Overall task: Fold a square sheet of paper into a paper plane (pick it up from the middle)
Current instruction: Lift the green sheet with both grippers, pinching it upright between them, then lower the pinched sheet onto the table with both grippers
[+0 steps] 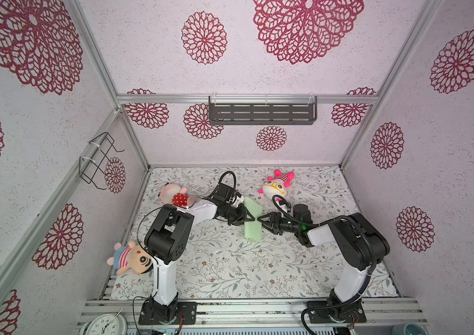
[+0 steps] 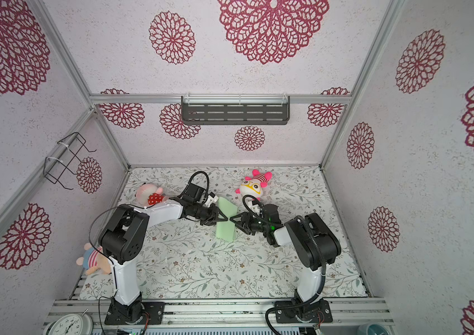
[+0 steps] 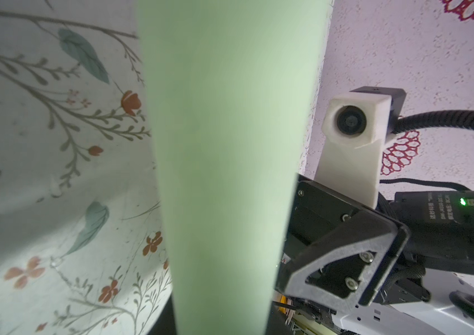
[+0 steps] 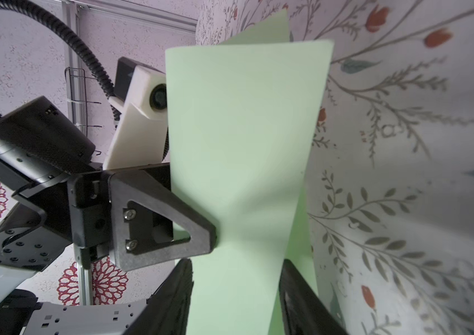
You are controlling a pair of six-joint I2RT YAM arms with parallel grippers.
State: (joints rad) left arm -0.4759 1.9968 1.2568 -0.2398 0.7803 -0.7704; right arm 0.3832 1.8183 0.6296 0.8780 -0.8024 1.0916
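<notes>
The square sheet of paper point(image 1: 253, 232) is hanging, folded roughly in half, above the middle of the surface point(image 1: 230, 266) — the left gripper point(image 1: 252, 217) is clamping it, the right gripper point(image 1: 259, 219) is straddling it with jaws apart — leaving nose and wing folds undone.

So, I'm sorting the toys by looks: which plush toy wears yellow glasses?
The white-faced plush toy on the far side of the mat, with a pink striped body. The red-dotted-dress toy and the blue-and-pink-striped toy wear no glasses.
</notes>
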